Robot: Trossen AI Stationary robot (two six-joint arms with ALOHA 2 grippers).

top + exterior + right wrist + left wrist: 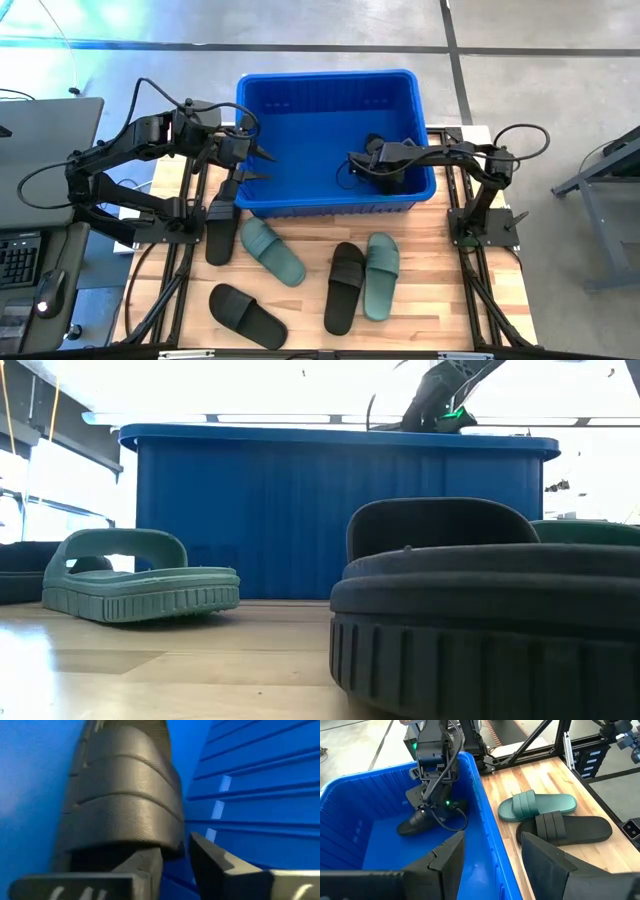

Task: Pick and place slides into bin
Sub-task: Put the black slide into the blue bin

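The right gripper (368, 160) is letting go of one black slide (415, 822) inside the bin (330, 80), its jaws opening. Five slides lie outside the bin on the table (430, 300); the left gripper (262, 165) hovers open at the bin's rim.

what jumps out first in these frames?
The big blue bin at the back of the table, with the right gripper down inside it, fingers letting go of a black slide. Five more slides lie on the wood in front: two green, three black. The left gripper hovers open at the bin's left wall.
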